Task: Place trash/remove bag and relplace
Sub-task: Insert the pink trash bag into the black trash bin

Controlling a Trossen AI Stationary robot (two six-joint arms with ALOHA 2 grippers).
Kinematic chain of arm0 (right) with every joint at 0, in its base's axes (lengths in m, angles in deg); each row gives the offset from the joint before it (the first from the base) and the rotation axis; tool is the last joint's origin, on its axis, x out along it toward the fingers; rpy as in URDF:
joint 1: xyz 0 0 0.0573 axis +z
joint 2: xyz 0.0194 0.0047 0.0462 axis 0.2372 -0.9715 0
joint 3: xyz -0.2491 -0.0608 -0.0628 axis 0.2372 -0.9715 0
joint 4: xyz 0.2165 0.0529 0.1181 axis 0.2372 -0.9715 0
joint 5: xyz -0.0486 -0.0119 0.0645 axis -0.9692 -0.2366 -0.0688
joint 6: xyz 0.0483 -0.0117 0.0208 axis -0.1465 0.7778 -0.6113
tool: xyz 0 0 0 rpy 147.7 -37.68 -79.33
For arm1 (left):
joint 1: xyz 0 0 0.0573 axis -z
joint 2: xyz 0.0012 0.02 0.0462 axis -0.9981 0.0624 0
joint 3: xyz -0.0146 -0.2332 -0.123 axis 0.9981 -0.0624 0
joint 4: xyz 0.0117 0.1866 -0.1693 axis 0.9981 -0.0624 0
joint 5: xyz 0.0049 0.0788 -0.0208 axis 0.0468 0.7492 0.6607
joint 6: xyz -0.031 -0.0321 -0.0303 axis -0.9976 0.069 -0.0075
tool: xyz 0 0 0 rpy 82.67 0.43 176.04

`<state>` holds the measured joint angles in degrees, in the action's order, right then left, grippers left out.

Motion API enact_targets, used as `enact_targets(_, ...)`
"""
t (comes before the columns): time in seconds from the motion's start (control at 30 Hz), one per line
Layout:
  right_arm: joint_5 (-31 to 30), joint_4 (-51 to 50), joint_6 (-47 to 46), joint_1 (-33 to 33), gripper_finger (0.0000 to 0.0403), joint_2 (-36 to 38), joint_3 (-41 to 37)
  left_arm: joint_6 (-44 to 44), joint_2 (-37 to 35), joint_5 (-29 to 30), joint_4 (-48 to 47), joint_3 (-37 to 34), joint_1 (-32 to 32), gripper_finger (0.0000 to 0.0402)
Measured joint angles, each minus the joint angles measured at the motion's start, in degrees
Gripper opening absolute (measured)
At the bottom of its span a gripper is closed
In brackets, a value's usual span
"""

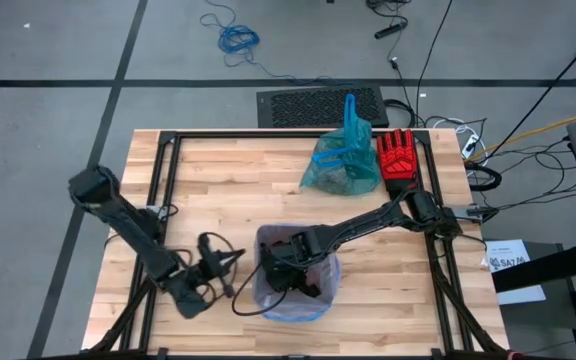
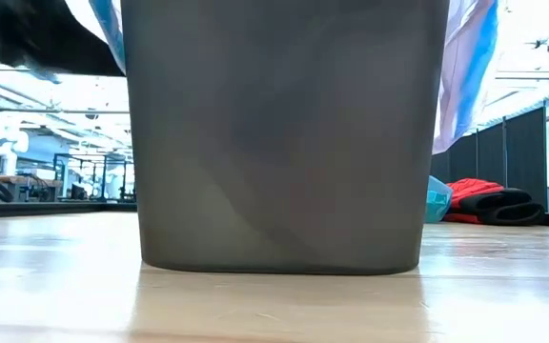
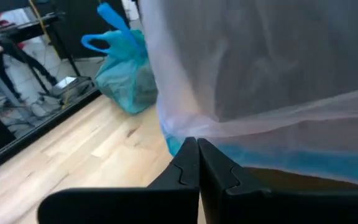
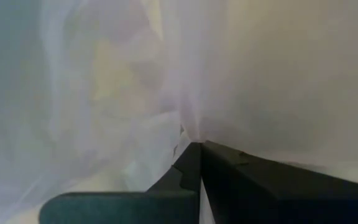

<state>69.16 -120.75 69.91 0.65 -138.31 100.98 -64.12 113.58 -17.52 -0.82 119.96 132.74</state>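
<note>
Right gripper (image 1: 286, 272): down inside the grey bin (image 2: 274, 133), fingers pressed together, pale pink bag (image 4: 104, 93) film bunched at the tips; whether the film is pinched between them cannot be told. Arm reaches in from the table's right side.

Left gripper (image 1: 230, 262): fingers (image 3: 188, 171) closed against each other, nothing between them, just beside the bin's left wall, tips at the pink bag's blue hem.

Bin: one, near the front middle of the wooden table (image 1: 218, 190). Pink translucent bag lines it and folds over the rim, blue edge hanging down the outside. Contents hidden by the right gripper and the film.

Teal-green bag (image 1: 340, 160): one, sitting on the table toward the far edge, well apart from the bin, blue loop handles standing up. Bulging; dark mottled lumps show through the plastic, too indistinct to count or name.

Red glove (image 1: 398, 158): one, flat on the table, just right of the teal bag.
</note>
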Motion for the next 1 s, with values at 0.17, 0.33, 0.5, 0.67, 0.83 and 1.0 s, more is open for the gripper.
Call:
enact_targets(0.17, -0.02, -0.07, 0.0, 0.02, 0.0, 0.02, 0.0, -6.69, -5.51, 1.92, -5.52, 0.0, 1.91, 0.0)
enact_targets(0.33, -0.04, -0.05, 0.13, 0.14, 0.0, 0.02, 0.0, -0.92, -2.31, -0.63, 2.98, 0.0, -0.61, 0.0)
enact_targets(0.5, -0.05, -0.06, 1.16, 0.46, 0.0, 0.02, 0.0, 11.74, 3.96, -7.63, 20.08, 0.0, -2.65, 0.0)
enact_targets(0.67, 0.16, -1.51, 1.38, 0.68, 0.0, 0.17, -0.02, 21.33, 10.44, -14.92, 34.94, -0.02, -5.31, 0.0)
enact_targets(0.83, -0.16, -2.14, 1.21, 0.5, 0.0, 0.2, -0.04, 18.44, 13.86, -15.68, 35.97, -0.02, -7.45, 0.0)
enact_targets(1.0, -2.41, -1.82, 1.71, 0.58, 0.0, -0.45, -0.04, 18.42, 14.45, -15.91, 35.42, -0.07, -7.57, 0.0)
